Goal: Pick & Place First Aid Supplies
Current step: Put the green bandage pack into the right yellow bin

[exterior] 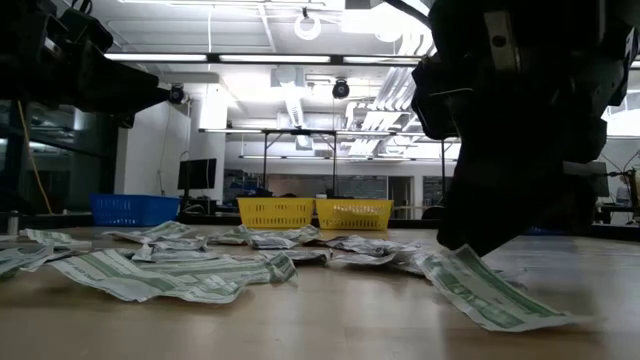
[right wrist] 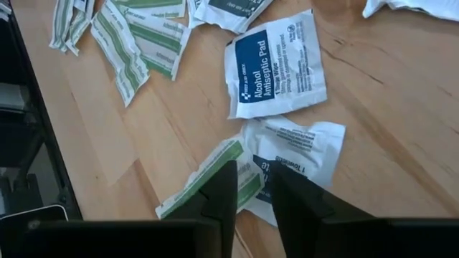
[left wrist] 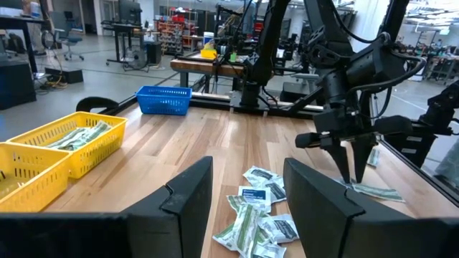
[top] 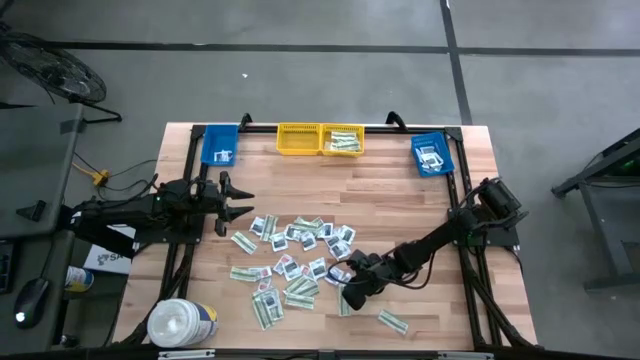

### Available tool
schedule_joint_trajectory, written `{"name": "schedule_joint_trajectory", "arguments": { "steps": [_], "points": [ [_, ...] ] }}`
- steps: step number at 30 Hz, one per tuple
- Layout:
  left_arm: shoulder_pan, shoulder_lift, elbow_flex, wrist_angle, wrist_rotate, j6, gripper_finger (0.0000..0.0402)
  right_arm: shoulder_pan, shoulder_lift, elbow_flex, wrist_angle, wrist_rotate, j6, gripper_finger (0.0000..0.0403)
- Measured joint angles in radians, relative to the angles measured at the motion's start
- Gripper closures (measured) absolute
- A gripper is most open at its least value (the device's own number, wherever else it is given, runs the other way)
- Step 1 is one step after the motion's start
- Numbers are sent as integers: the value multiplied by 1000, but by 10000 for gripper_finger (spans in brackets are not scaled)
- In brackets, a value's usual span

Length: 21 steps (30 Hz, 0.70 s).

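At the lower centre of the high view, the right gripper (top: 352,290) is lowered onto the near edge of the scattered first aid supplies (top: 290,262). The packets lie loose across the middle of the wooden table (top: 420,210), with one green-striped strip (top: 392,321) lying apart toward the lower right.

In the right wrist view the two fingers (right wrist: 219,193) stand close together with only a narrow gap, and the end of a green-white strip packet (right wrist: 208,179) runs into that gap. Beside it lies a white square packet (right wrist: 297,154), partly under the strip, and above both sits an alcohol antiseptic pad (right wrist: 276,64) with a dark blue panel. The strip's tip is hidden by the fingers, so whether the claw is pinching it or merely poised over it cannot be determined.

The left gripper (top: 235,202) waits at the left of the high view, above the upper-left edge of the pile. Its fingers are partly open, as the left wrist view shows, and hold nothing.

Sorting bins stand along the top edge of the table — two yellow bins (top: 320,139) at centre, the right one already holding green strips, and a blue bin (top: 219,145) and (top: 431,154) at each end holding white packets. This suggests strips go to yellow and square packets to blue.
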Motion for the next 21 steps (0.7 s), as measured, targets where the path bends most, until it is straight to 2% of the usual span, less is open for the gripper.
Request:
{"name": "schedule_joint_trajectory", "arguments": {
  "steps": [10, 16, 21],
  "points": [
    [0, 0, 0, 0, 0, 0, 229, 0, 0, 0, 0, -22, -27, 397],
    [0, 0, 0, 0, 0, 0, 229, 0, -4, -1, 2, -23, -53, 402],
    [0, 0, 0, 0, 0, 0, 229, 0, -60, -2, -15, -20, -71, 402]
  ]
}}
